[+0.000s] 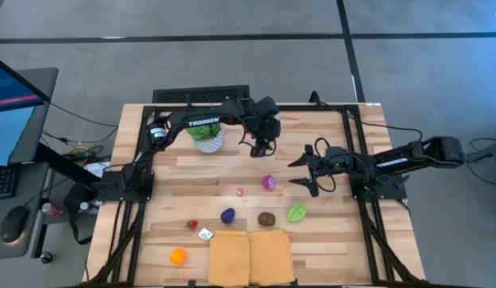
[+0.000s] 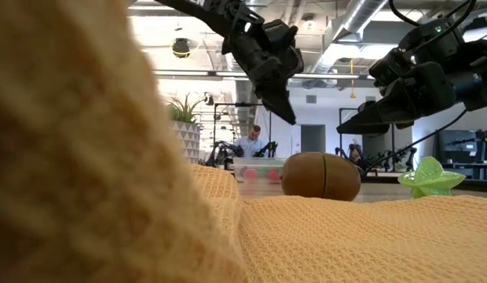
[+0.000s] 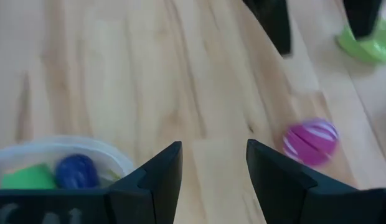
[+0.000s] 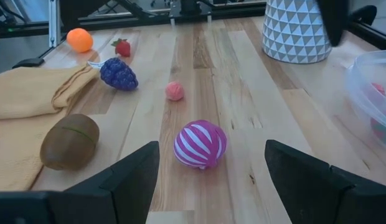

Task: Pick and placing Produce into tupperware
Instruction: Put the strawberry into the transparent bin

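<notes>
High view. The left gripper (image 1: 262,149) hangs over the far middle of the table (image 1: 344,240), its arm reaching in from the far left past the plant pot (image 1: 209,141). The container cannot be made out here. The right gripper (image 1: 306,174) points toward the table's middle, fingers spread, nothing between them. The pink striped ball (image 1: 269,182) lies just beside its tips, toward the near side. The rest of the produce is loose on the near half: small pink piece (image 1: 240,191), purple grapes (image 1: 227,215), brown kiwi (image 1: 266,218), green piece (image 1: 297,213), strawberry (image 1: 192,225), orange (image 1: 178,256). The yellow cloth (image 1: 250,256) sits at the near edge. Bare wood lies between the two grippers.

Low view. The cloth fills the foreground. The kiwi (image 2: 320,175) rests at its far edge, and the clear container (image 2: 257,169) stands behind it with pink pieces inside. Both grippers hang above the table, clear of everything.

Left wrist view. The left fingers (image 3: 160,175) stand narrowly parted and empty. The container (image 3: 62,163) is beside them, holding a blue piece and a green one. The striped ball (image 3: 311,142) lies apart on open wood.

Right wrist view. The right fingers (image 4: 131,174) are wide apart. The striped ball (image 4: 200,144) sits between and just ahead of them, untouched. The container's rim (image 4: 371,87) shows at one side, and the pot (image 4: 297,30) stands beyond.
</notes>
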